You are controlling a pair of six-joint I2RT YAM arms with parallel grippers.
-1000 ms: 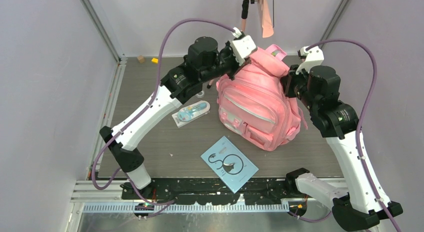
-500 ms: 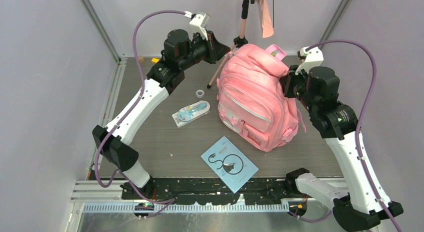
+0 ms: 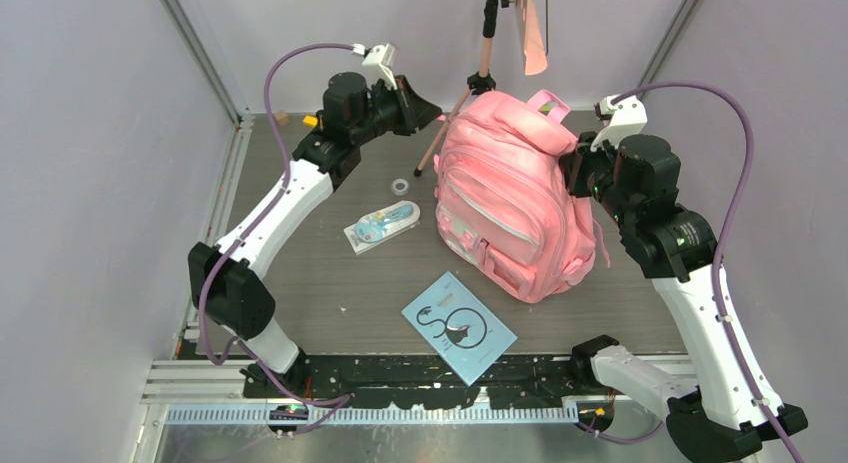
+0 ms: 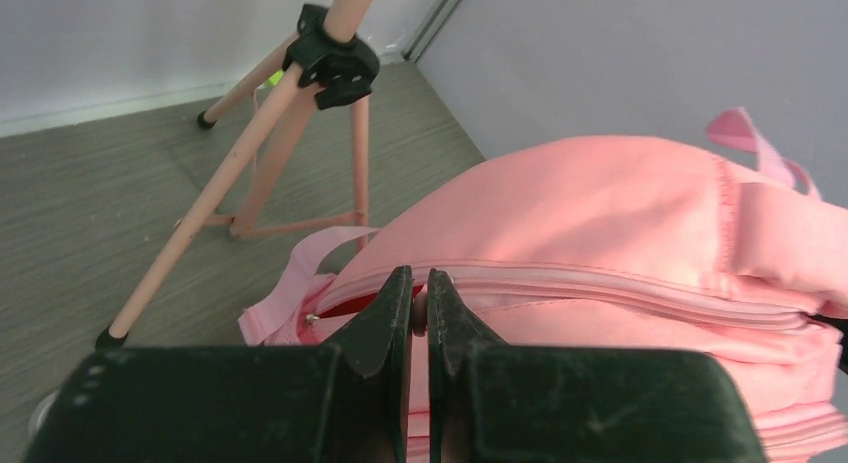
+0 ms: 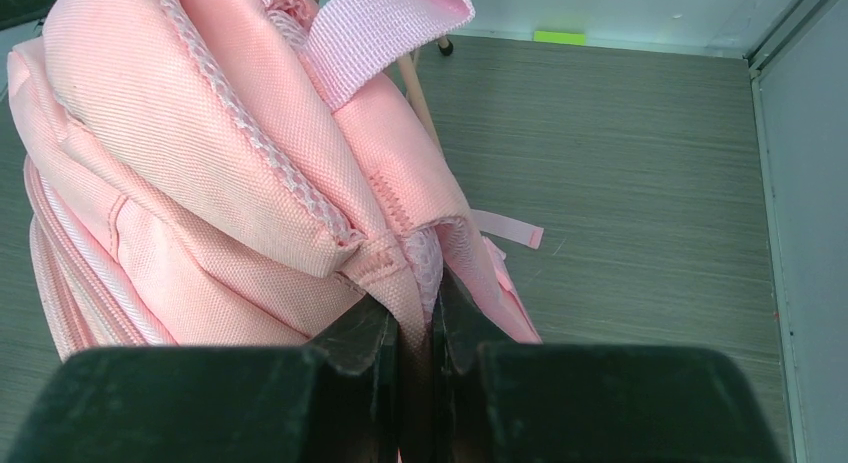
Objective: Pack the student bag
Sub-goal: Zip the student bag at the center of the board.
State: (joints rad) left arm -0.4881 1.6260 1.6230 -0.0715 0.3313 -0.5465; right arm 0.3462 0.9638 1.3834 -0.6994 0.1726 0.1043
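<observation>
the student bag [image 3: 515, 198], a big bright pink backpack, stands upright on the grey tabletop [image 3: 330, 283] right of centre, its front zip pockets facing the near left. from the left wrist view its top zip [image 4: 600, 288] runs across the crown and looks parted only at the near end, where a sliver of red shows inside; what the bag holds cannot be told.

the right tool [image 5: 418, 328] has its jaws pressed together on a fold of the bag's fabric and mesh padding at the back right edge, next to a pale pink webbing strap [image 5: 385, 28].

the left tool [image 4: 419, 313] hangs in the air off the bag's far left side, jaws drawn close with only a thin slit between them and a small pinkish zip pull gripped.

a pink tripod [image 3: 462, 93] stands just behind the bag, one leg reaching toward the left.

a light blue booklet [image 3: 459, 326] with a black line drawing lies flat near the front edge, apart from the bag. a blister pack [image 3: 382, 224] with a blue item lies left of the bag, and a small white ring [image 3: 400, 185] sits just beyond it.
</observation>
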